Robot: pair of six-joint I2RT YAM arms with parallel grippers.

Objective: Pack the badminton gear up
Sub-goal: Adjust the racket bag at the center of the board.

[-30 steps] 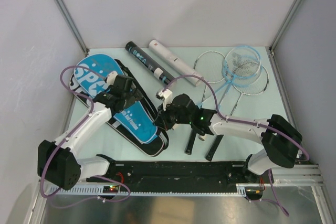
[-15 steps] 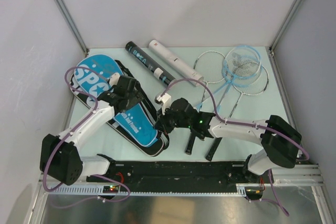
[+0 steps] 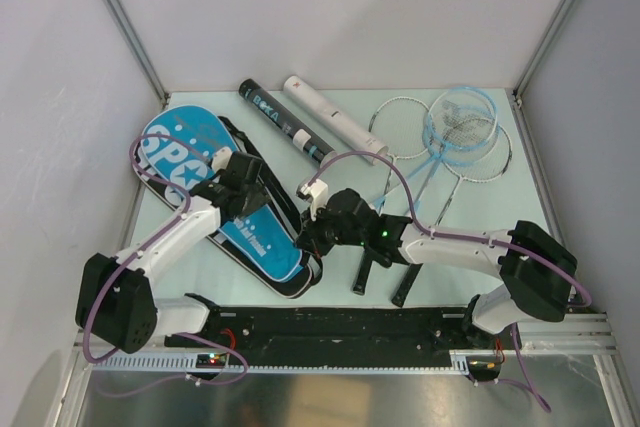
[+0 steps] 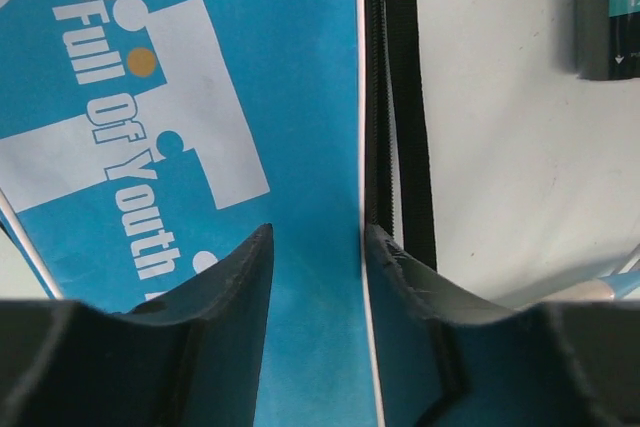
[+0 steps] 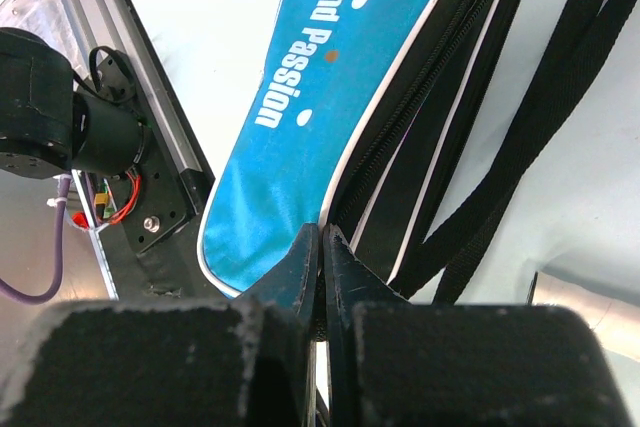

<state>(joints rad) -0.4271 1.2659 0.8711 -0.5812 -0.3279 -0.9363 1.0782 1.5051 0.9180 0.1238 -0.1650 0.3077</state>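
Straddles zip edge of blue racket-shaped fabric bag (image 4: 250,77) with left gripper (image 4: 317,247), jaws parted; holds clenched right gripper (image 5: 322,244) at same edge.

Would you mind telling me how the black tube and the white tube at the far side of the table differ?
The black tube is dark with teal print and a pale band towards its near end, while the white tube is white. The black tube lies on the left, closer to the blue bag. The white tube lies on the right, closer to the rackets. Both lie flat, side by side, slanting the same way.
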